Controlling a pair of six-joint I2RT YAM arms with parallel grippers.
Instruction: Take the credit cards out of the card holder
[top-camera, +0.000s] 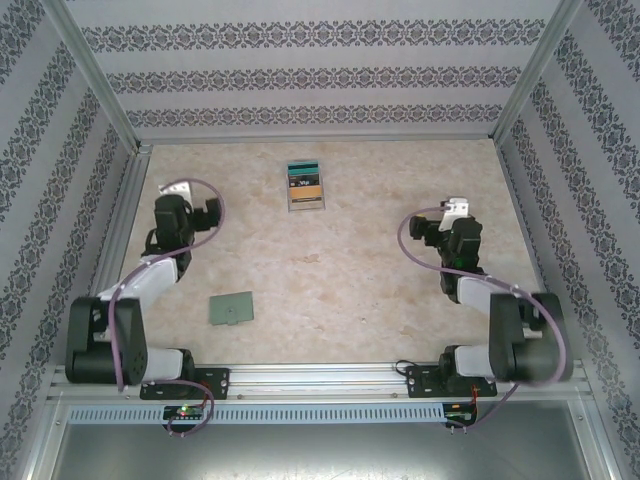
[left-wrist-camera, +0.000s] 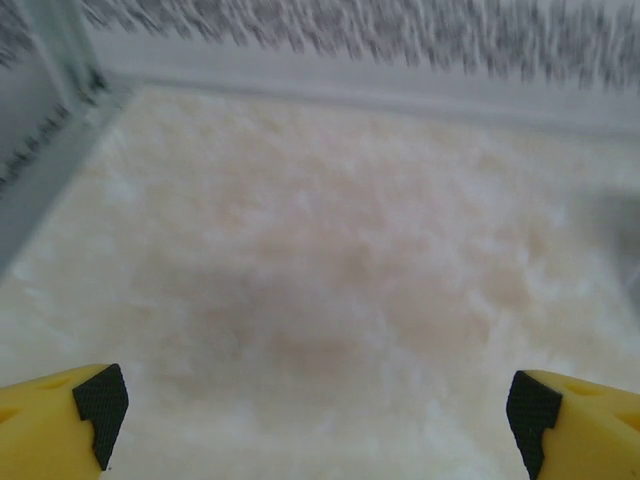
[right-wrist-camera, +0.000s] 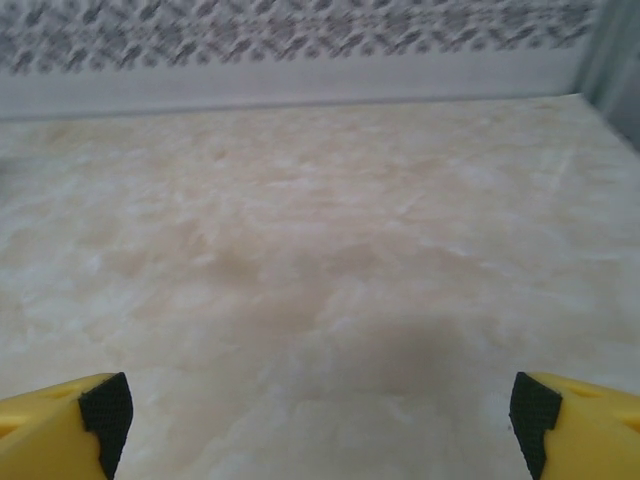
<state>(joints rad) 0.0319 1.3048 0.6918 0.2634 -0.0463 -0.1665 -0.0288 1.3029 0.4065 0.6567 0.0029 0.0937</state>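
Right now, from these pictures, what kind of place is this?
Most likely a robot test booth. A beige marble-patterned tabletop is enclosed by grey-patterned wallpaper panels in silver metal framing, and the black-and-white left robot arm and right robot arm are bolted to a metal rail at its near edge.

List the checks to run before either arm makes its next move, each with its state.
1. Left gripper open and empty: ok.
2. Right gripper open and empty: ok.
3. Card holder lying flat, near the left arm's base: ok.
4. Credit cards outside the holder, at the far middle, apart from it: ok.
5. No card inside the holder: cannot tell.
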